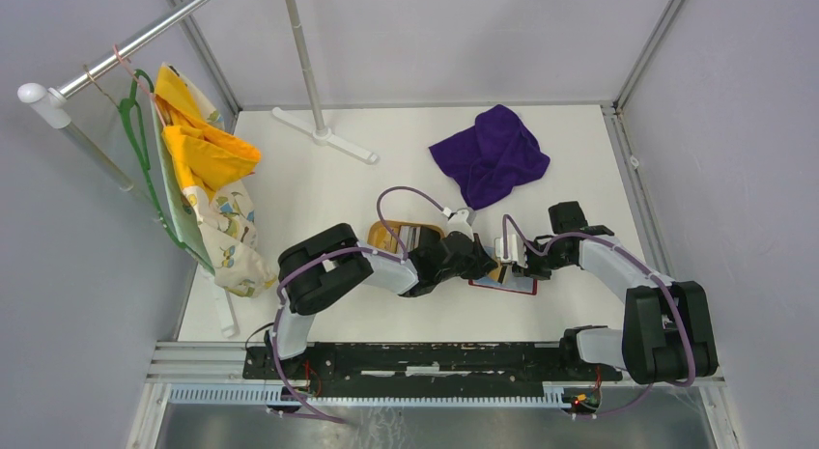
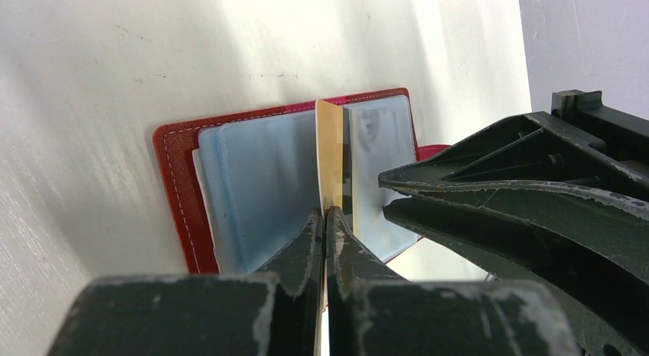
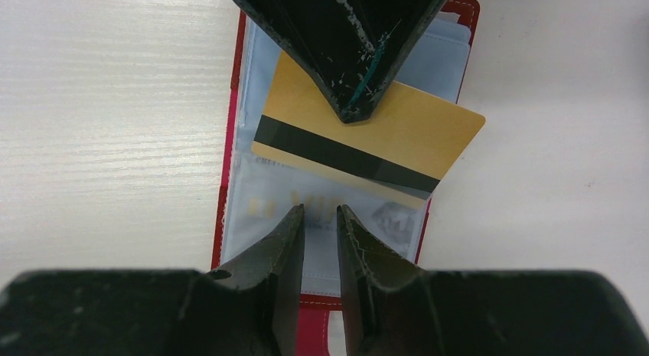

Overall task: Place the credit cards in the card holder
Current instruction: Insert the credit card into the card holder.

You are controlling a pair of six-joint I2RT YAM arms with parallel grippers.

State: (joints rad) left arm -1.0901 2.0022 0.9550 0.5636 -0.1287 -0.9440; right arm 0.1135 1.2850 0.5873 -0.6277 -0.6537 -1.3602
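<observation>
The red card holder (image 1: 517,286) lies open on the table, its clear sleeves facing up (image 2: 260,187) (image 3: 233,142). My left gripper (image 1: 490,264) (image 2: 326,212) is shut on a gold card with a black stripe (image 2: 331,153) (image 3: 417,130), held on edge with its lower edge at a sleeve. Another card shows inside a sleeve (image 3: 392,218). My right gripper (image 1: 506,266) (image 3: 317,210) stands tips-down over the holder's near end, jaws a narrow gap apart, nothing between them. It also shows in the left wrist view (image 2: 383,192). Left fingertips (image 3: 350,103) show in the right wrist view.
An oval tan wooden tray (image 1: 386,238) holding dark cards (image 1: 421,236) sits just left of the grippers. A purple cloth (image 1: 491,154) lies at the back right. Clothes on a green hanger (image 1: 208,179) hang at the left from a rail; a stand base (image 1: 324,135) is at the back.
</observation>
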